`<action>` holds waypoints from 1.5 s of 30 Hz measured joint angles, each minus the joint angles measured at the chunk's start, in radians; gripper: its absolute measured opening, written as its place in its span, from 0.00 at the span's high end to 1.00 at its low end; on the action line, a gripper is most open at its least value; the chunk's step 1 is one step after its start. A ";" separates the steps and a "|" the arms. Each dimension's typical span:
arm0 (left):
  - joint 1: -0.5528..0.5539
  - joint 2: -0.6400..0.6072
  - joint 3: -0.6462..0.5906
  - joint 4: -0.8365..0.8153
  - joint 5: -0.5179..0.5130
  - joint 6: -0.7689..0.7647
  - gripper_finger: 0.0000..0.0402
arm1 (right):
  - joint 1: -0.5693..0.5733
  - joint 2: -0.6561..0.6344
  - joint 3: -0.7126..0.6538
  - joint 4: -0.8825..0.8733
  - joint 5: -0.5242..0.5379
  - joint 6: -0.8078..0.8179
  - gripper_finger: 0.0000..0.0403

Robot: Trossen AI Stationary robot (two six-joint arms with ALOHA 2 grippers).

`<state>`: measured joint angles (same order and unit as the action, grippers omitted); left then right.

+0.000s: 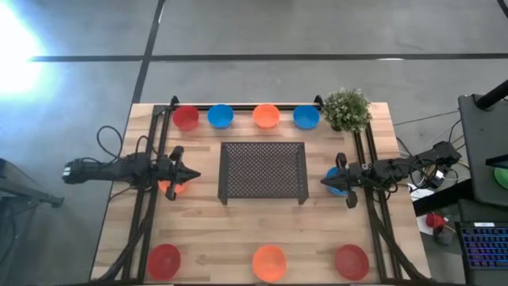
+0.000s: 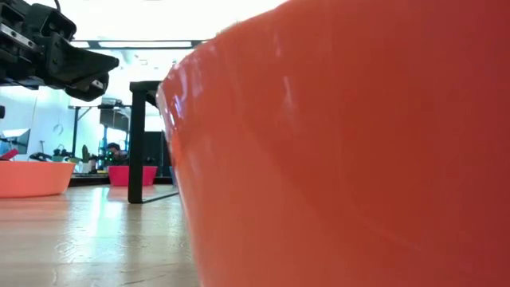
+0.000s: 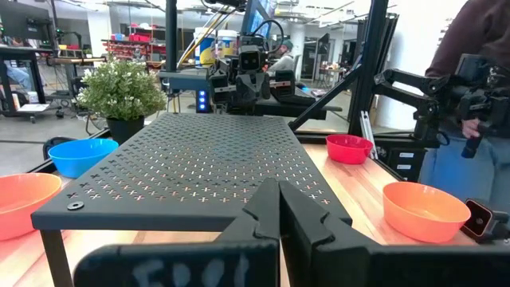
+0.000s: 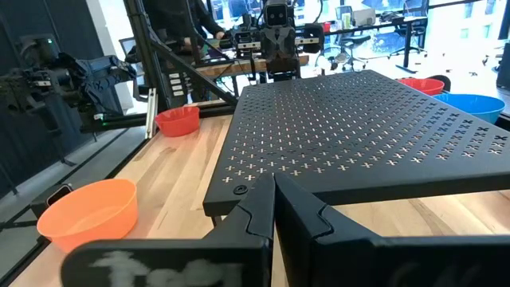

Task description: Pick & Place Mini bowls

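Several mini bowls stand on the table. Along the far edge are a red bowl [image 1: 186,117], a blue bowl [image 1: 221,116], an orange bowl [image 1: 266,116] and another blue bowl [image 1: 306,117]. Along the near edge are a red bowl [image 1: 164,260], an orange bowl [image 1: 269,262] and a red bowl [image 1: 352,261]. My left gripper [image 1: 193,174] [image 3: 279,195] is shut and empty, pointing at the rack's left side. It hovers above an orange bowl [image 1: 170,187] [image 2: 32,177]. My right gripper [image 1: 325,182] [image 4: 275,190] is shut and empty at the rack's right side, above a blue bowl [image 1: 339,183].
A dark mesh rack [image 1: 263,170] stands on legs in the middle of the table, between the two grippers. A small potted plant [image 1: 347,109] sits at the far right corner. The near orange bowl [image 2: 343,159] fills most of the low view. A person [image 3: 478,72] stands beyond the table.
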<state>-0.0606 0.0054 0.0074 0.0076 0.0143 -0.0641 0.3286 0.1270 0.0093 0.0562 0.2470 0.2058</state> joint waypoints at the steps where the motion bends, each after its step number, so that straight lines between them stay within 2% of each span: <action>1: 0.000 0.000 0.000 0.000 0.000 0.000 1.00 | 0.000 0.000 0.000 0.000 0.000 0.001 0.98; 16: 0.000 0.000 0.000 0.000 0.000 0.000 1.00 | 0.000 0.000 0.000 0.021 -0.016 0.009 0.98; 23: 0.000 0.000 0.000 0.000 0.000 0.000 1.00 | 0.000 0.000 0.000 0.276 -0.015 -0.010 0.98; 28: 0.000 0.000 0.000 0.000 0.000 0.000 1.00 | 0.000 0.000 0.001 0.417 0.024 -0.120 0.98; 36: 0.000 0.000 0.000 0.000 0.000 0.000 1.00 | 0.000 0.000 0.001 0.484 0.171 -0.278 0.98; 45: 0.000 0.000 -0.001 0.018 0.001 0.000 1.00 | 0.000 -0.001 0.001 0.528 0.175 -0.318 0.98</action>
<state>-0.0607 0.0053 0.0067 0.0257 0.0156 -0.0639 0.3290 0.1261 0.0101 0.5846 0.4224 -0.1124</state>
